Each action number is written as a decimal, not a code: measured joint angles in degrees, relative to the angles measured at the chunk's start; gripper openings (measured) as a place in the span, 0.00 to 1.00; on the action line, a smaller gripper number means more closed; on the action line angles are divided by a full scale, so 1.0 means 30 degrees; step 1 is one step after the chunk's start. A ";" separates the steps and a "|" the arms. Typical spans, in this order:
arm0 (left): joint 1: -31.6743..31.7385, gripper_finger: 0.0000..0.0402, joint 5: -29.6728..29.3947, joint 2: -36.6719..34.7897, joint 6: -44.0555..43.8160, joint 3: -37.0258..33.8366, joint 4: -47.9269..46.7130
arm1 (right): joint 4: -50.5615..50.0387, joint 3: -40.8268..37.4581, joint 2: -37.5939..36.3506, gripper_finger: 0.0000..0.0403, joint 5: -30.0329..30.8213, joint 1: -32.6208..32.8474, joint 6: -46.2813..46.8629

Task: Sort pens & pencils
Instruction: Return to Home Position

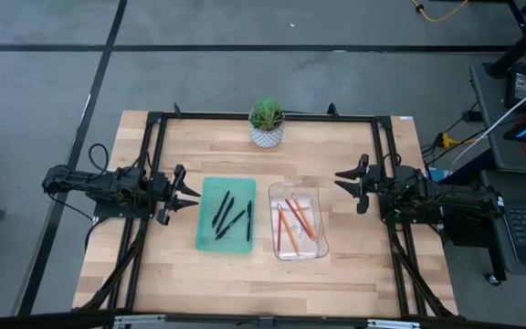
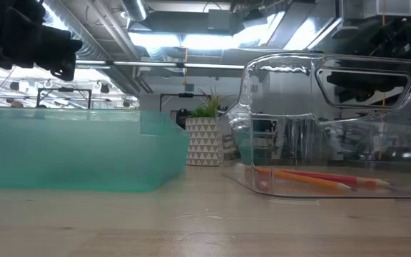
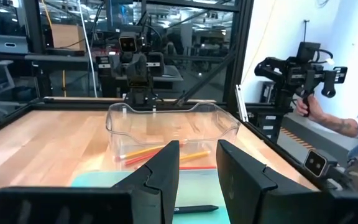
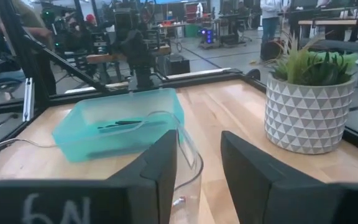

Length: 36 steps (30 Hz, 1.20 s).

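Four black pens (image 1: 232,216) lie in a teal tray (image 1: 207,236) left of the table's middle; one pen (image 3: 194,209) shows in the left wrist view. Orange and red pencils (image 1: 295,217) lie in a clear bin (image 1: 318,247) to the tray's right, also seen low (image 2: 312,178). My left gripper (image 1: 187,194) hovers open at the tray's left edge, pointing level toward the tray. My right gripper (image 1: 347,184) hovers open at the bin's right side, pointing level toward the bin. Both are empty.
A potted plant (image 1: 266,123) in a white patterned pot stands at the table's far middle. A black frame (image 1: 156,128) runs along the far and side edges. Bare wood (image 1: 245,283) lies toward the near edge. A person's arm (image 3: 337,124) shows beyond the table.
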 joint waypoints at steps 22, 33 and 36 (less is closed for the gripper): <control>0.0000 0.25 -0.0022 0.0000 -0.0528 -0.0003 0.0055 | -0.0301 0.0000 0.0007 0.31 -0.1604 0.0000 0.0260; -0.0004 0.25 -0.0029 0.0000 -0.0524 -0.0004 0.0063 | -0.0088 0.0000 0.0000 0.31 -0.2249 0.0007 -0.1094; -0.0007 0.25 -0.0029 0.0000 -0.0521 -0.0007 0.0063 | -0.0119 0.0000 0.0000 0.31 -0.2245 0.0007 -0.1738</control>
